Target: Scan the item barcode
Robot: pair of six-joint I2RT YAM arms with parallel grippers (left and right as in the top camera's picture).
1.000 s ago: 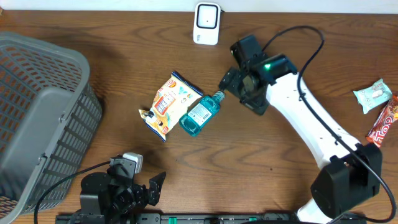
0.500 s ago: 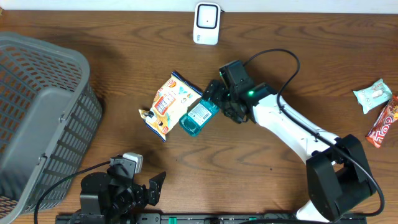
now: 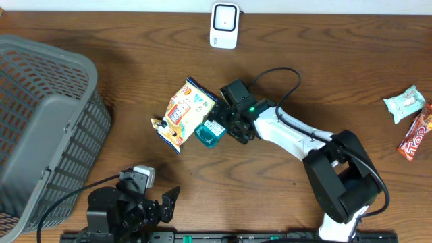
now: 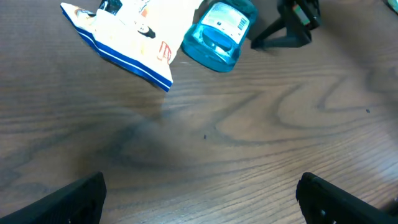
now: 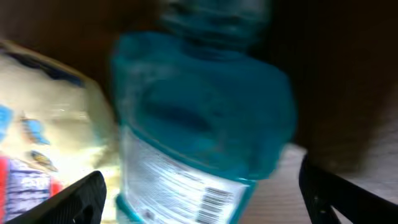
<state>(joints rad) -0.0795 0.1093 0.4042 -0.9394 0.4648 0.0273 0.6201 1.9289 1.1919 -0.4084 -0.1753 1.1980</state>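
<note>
The dark wooden table (image 3: 135,40) runs across the whole overhead view. There we see a grey slatted plastic basket (image 3: 40,121) at the left edge and a small white scanner unit (image 3: 224,25) at the far edge. A mint-green wrapped packet (image 3: 403,102) and a red wrapped candy bar (image 3: 414,135) lie close together far to the right.

Near the centre lies a yellow and white snack bag (image 3: 181,113). Right beside it is the teal plastic mouthwash bottle (image 3: 209,133), on its side. The right gripper (image 3: 226,121) on its white arm (image 3: 290,135) covers the bottle's neck end from above, so we see only the lower body of the bottle here.

The right wrist view shows what the overhead hides. The bottle fills the frame between the two black fingertips (image 5: 68,199), which stand spread wide on either side of it. We cannot tell whether either one touches the plastic. The white label with its barcode (image 5: 214,198) faces this camera, though it is blurred, and the bag shows at the left.

The left wrist view looks across bare wood from low down. Bag, bottle and the black right gripper sit at the far edge, well apart from the left gripper (image 4: 202,199). Its fingers rest wide open in the bottom corners, holding nothing.
</note>
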